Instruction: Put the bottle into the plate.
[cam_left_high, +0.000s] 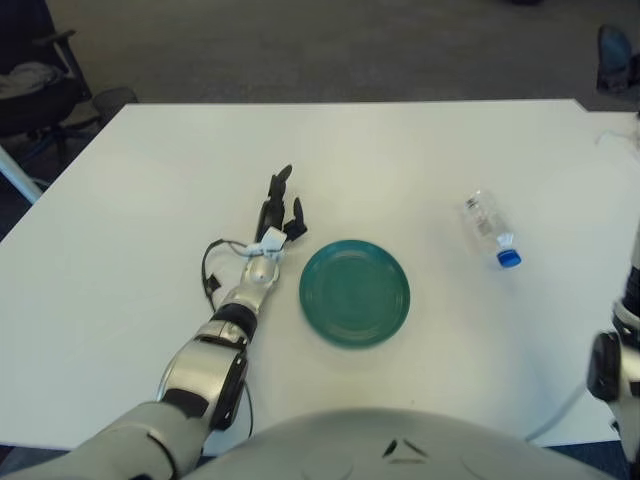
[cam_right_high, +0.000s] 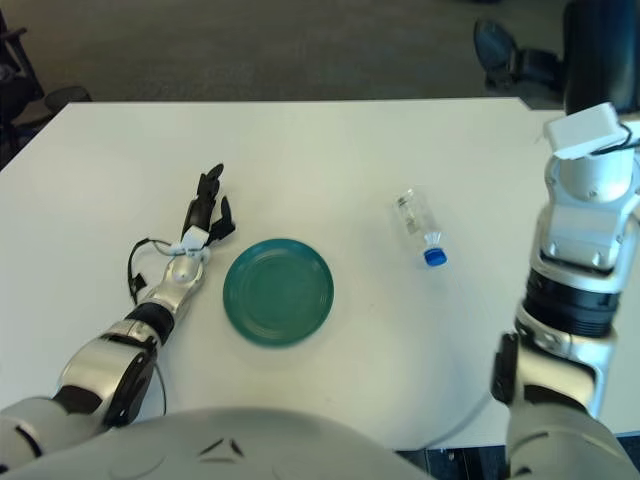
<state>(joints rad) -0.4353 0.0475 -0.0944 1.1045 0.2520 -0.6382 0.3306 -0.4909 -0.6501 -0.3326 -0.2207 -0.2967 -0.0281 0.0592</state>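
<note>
Looking down at your table, you've got the left hand stretched out flat just left of the plate, forearm running from the bottom-left up toward the middle. Its fingers are straight and loose, pointing away from the robot, gripping nothing. A black cable loops beside that wrist.

Your right arm is a different story: it's raised up at the far right edge, forearm and wrist standing nearly vertical in the right eye view. The right hand itself is mostly cut off at the top of that view, so you can't tell if its fingers are spread or curled. It's well apart from the bottle and isn't touching it.

Counting things up: one bottle, one plate, two arms. The bottle is clear with a blue cap, lying on its side on the table to the right of the plate, cap end pointing toward the robot. There's bare table between it and the plate, so it's not in the plate yet. The plate is round, dark green, and has nothing in it, sitting roughly in front of the robot's chest.

Off the table, there's a dark chair at the upper left on the carpet.
</note>
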